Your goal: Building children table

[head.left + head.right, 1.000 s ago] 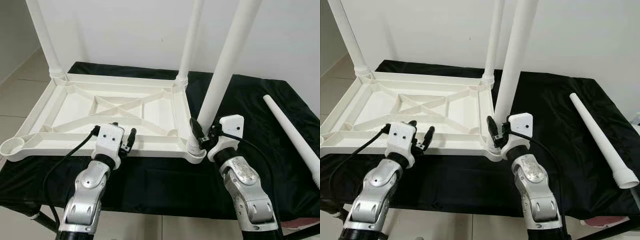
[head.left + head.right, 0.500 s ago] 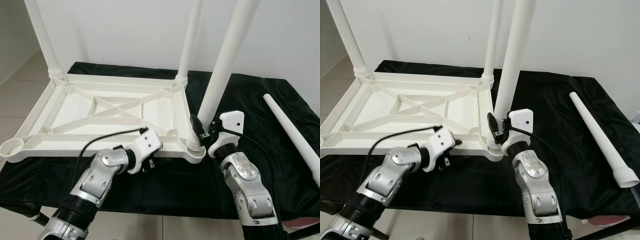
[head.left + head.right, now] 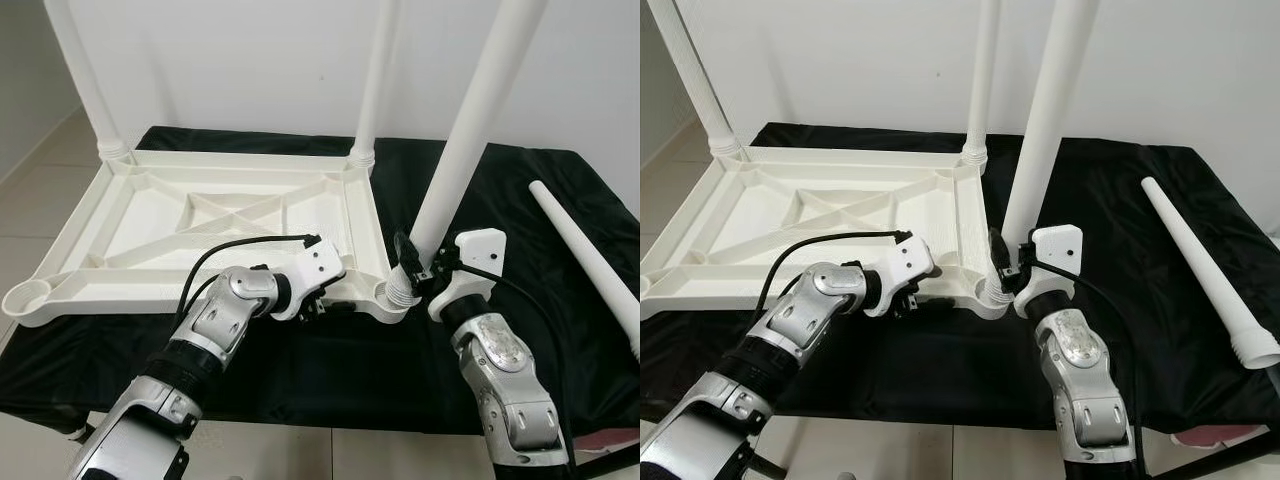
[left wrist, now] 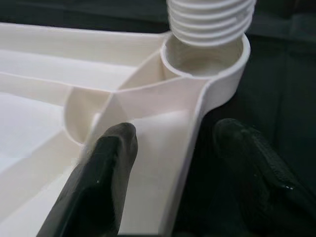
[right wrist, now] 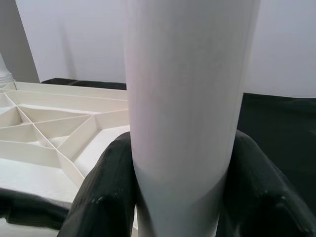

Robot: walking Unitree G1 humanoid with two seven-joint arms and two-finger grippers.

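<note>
A white plastic table top (image 3: 110,292) lies upside down on a black-covered table. Two white legs (image 3: 86,80) (image 3: 377,80) stand in its far corners. My right gripper (image 3: 418,262) is shut on a third leg (image 3: 470,130), which leans to the right. Its threaded end (image 4: 212,19) sits at the mouth of the near right corner socket (image 4: 205,54). My left gripper (image 3: 325,303) is open at the near rim beside that socket. One of its fingers (image 4: 106,168) lies inside the rim and the other outside. A fourth leg (image 3: 590,265) lies loose at the right.
The near left corner socket (image 3: 25,297) holds no leg. The black cloth (image 3: 330,370) reaches to the table's front edge, with tiled floor at the left. A white wall stands close behind the table.
My left gripper has swung right along the near rim to the right corner socket. The held leg now leans further right.
</note>
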